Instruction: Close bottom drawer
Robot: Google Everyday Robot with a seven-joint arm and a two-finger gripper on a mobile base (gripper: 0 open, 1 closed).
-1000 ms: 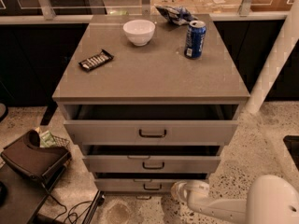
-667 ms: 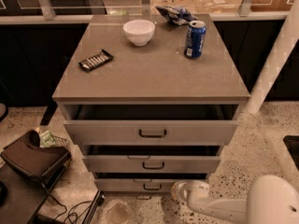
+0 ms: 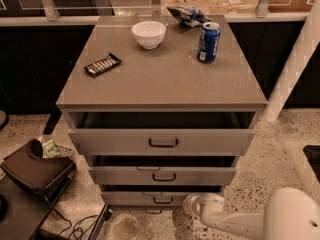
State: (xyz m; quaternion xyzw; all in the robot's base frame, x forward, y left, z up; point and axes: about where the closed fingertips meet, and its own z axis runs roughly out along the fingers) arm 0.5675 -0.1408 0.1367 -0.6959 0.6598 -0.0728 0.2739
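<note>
We find the gripper [image 3: 196,204] low at the cabinet's [image 3: 75,129] right foot, just beside the right end of the bottom drawer [image 3: 130,198]. Whether it touches the drawer front we cannot tell. Its pale rounded end faces us, so we cannot tell either whether it is released or clenched. Its arm [image 3: 280,216] runs off to the right and is cut by the lower edge.

The bottom drawer, left of the gripper, stands pulled out a little, with a dark gap above its front. Its inside is hidden under the middle drawer [image 3: 120,176]. Its handle [image 3: 163,200] sits a short way left of the gripper.

Above the gripper, the middle drawer and top drawer [image 3: 110,142] also stand open, their insides in shadow.

Higher up, on the worktop [image 3: 160,84], are a bowl [image 3: 149,34], a can [image 3: 208,42], a snack bar [image 3: 102,64] and a crumpled bag [image 3: 187,15] at the far edge. Far left of the gripper a dark case [image 3: 35,169] lies on a low dark stand, partly cut off.
</note>
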